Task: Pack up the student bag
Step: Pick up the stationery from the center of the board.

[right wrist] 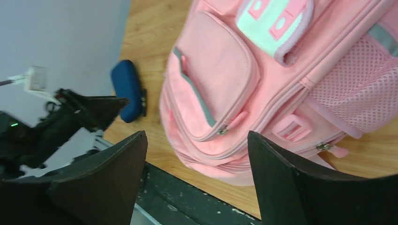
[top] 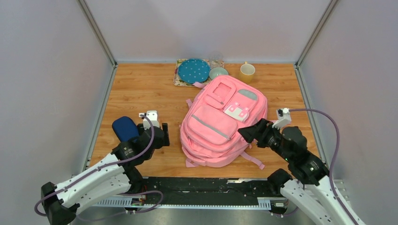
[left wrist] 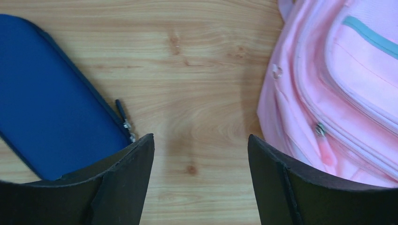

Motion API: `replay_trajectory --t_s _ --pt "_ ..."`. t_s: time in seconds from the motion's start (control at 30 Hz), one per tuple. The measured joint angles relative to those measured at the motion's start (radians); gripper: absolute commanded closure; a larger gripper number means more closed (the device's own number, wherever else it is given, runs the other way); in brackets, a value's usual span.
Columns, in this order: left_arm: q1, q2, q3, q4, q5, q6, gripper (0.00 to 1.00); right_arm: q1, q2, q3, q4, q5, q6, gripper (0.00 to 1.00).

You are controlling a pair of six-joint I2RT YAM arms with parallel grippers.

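Student bag (top: 220, 124) lying flat on the desk (top: 141, 89), left gripper (left wrist: 201, 143) and right gripper (right wrist: 197, 140) both spread wide, empty.

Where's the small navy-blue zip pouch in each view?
Top external: small navy-blue zip pouch, left of centre.
Left wrist: pouch fills the left side.
Right wrist: pouch, left of centre.
Shared landmark: large pink fabric backpack, right of the pouch in every view.
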Motion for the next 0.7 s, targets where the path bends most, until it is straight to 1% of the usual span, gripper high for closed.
replay_trajectory --t_s 0.03,0.1,0.17,0.23,0.27,0.33,0.4,0.43,0.47,0.57,0.7 --pt "0.030 -0.005 0.000 -0.011 0.005 0.000 0.19 0.000 -0.057 0.000 -0.010 0.000 0.023 0.18" --pt "0.095 -0.014 0.000 -0.027 0.017 0.002 0.19 0.004 -0.110 0.003 -0.002 -0.019 0.056 0.18" --pt "0.188 -0.026 0.000 -0.035 0.037 0.012 0.19 0.023 -0.100 0.006 0.024 -0.041 0.079 0.18" --pt "0.276 -0.033 0.000 -0.037 0.064 0.026 0.18 0.085 -0.028 0.013 0.055 -0.049 0.086 0.17" --pt "0.317 -0.035 0.000 -0.037 0.080 0.033 0.18 0.127 0.024 0.024 0.065 -0.042 0.085 0.16" --pt "0.439 -0.030 0.000 -0.035 0.142 0.053 0.18 0.264 0.159 0.063 0.090 0.007 0.075 0.14" --pt "0.556 -0.023 0.000 -0.032 0.193 0.068 0.18 0.383 0.320 0.139 0.118 0.052 0.054 0.14" --pt "0.613 -0.018 0.000 -0.030 0.220 0.073 0.18 0.417 0.398 0.173 0.140 0.057 0.044 0.14" --pt "0.659 -0.013 0.000 -0.029 0.237 0.077 0.18 0.441 0.490 0.217 0.175 0.058 0.034 0.14" --pt "0.790 -0.010 0.000 -0.026 0.300 0.093 0.17 0.451 0.675 0.294 0.251 0.051 0.017 0.13" --pt "0.940 0.010 0.000 -0.010 0.361 0.111 0.17 0.451 0.843 0.364 0.312 0.027 0.010 0.13"
